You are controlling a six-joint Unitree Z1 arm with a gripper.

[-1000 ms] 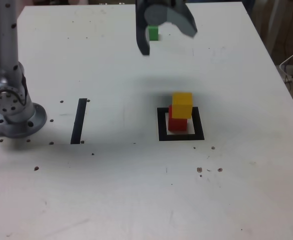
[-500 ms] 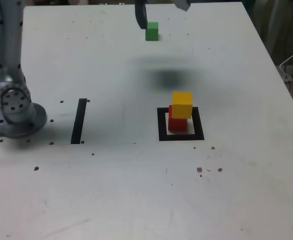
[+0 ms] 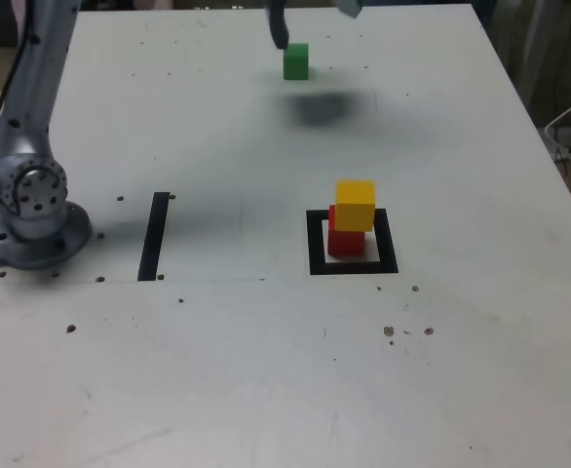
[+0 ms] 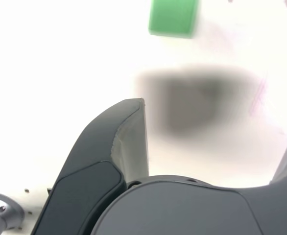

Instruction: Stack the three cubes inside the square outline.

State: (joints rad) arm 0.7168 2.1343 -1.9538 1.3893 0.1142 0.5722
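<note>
Overhead, the gripper hangs wide open, its fingers spread, empty, and apart from the green cube.

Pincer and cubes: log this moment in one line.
pincer: open, empty | green cube: on table, outside outline | yellow cube: on red cube | red: inside outline

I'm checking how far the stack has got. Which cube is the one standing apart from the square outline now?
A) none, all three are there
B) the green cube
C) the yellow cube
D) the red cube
B: the green cube stands alone on the table, while the yellow cube sits on the red cube inside the square outline.
</note>
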